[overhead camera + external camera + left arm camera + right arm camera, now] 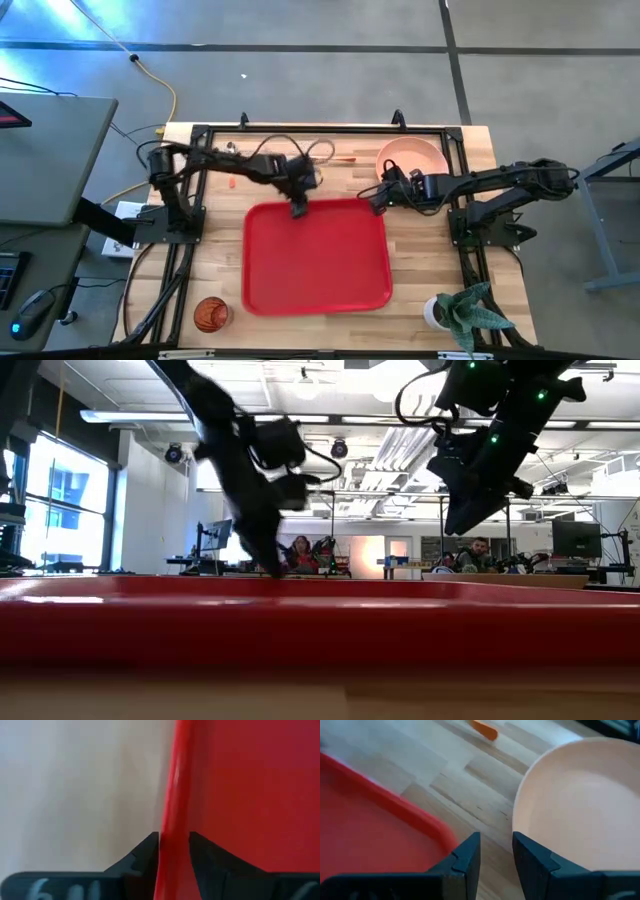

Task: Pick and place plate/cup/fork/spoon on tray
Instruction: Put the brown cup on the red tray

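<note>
The red tray lies in the middle of the table. My left gripper stands at its far rim and is closing over that rim. The salmon-pink plate rests on the table at the far right, just beyond the tray's far right corner. My right gripper hovers between that corner and the plate's near left edge, open by a narrow gap and empty. The orange-red cup stands near the table's near left corner. An orange cutlery handle lies at the far side; fork or spoon, I cannot tell. My left gripper moves over the tray's far rim with its two fingers still apart, one finger inside the tray and one outside it. The fingers come from above, pointing down, and lie across the rim. The tray lies flat on the table.
A potted plant stands at the near right corner. Cables loop over the far part of the table by the left arm. Bare wood shows between tray and plate. People sit in the room behind.
</note>
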